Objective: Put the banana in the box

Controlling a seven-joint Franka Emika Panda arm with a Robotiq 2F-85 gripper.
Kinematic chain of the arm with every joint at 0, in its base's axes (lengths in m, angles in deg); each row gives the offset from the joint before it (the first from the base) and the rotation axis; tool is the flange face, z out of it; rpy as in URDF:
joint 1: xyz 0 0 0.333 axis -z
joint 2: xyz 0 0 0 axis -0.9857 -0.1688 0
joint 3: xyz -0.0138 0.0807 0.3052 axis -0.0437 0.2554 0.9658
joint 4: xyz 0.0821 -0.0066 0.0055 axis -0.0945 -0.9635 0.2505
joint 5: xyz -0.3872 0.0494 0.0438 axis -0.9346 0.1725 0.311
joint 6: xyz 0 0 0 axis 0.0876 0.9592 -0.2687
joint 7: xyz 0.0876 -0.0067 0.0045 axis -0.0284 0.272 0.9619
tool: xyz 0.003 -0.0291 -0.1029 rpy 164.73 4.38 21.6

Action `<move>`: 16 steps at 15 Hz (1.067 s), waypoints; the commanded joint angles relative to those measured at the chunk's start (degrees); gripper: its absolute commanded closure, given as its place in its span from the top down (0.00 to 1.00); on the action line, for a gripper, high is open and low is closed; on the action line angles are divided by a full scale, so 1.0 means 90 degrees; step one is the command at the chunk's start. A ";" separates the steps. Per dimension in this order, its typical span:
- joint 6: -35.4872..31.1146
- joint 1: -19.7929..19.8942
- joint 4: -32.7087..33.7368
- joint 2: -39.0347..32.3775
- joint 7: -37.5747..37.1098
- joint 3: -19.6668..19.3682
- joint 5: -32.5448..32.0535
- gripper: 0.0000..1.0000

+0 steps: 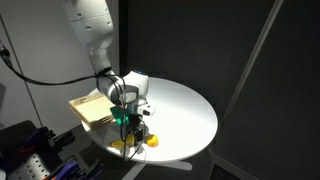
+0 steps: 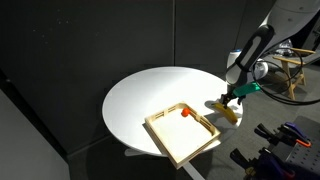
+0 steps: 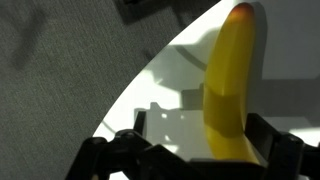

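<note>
The yellow banana [image 3: 230,70] lies on the round white table [image 2: 150,95], close to its edge. It also shows in both exterior views [image 1: 141,141] [image 2: 229,111]. My gripper [image 3: 200,125] is open and lowered over the banana, one finger on each side. The banana sits against one finger, with a gap to the other. In both exterior views the gripper [image 1: 128,121] [image 2: 233,97] points down at the banana. The tan wooden box [image 2: 160,128] [image 1: 86,108] lies on the table beside it, with a small round red object inside it.
A small orange-yellow ball [image 1: 154,142] lies next to the banana near the table edge. Dark curtains surround the table. Black equipment [image 2: 290,140] stands beyond the table edge near the arm. Grey carpet [image 3: 60,70] shows below the rim.
</note>
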 commanded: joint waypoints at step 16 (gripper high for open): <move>0.0231 -0.0151 -0.0058 0.0413 -0.0069 -0.0127 -0.0085 0.12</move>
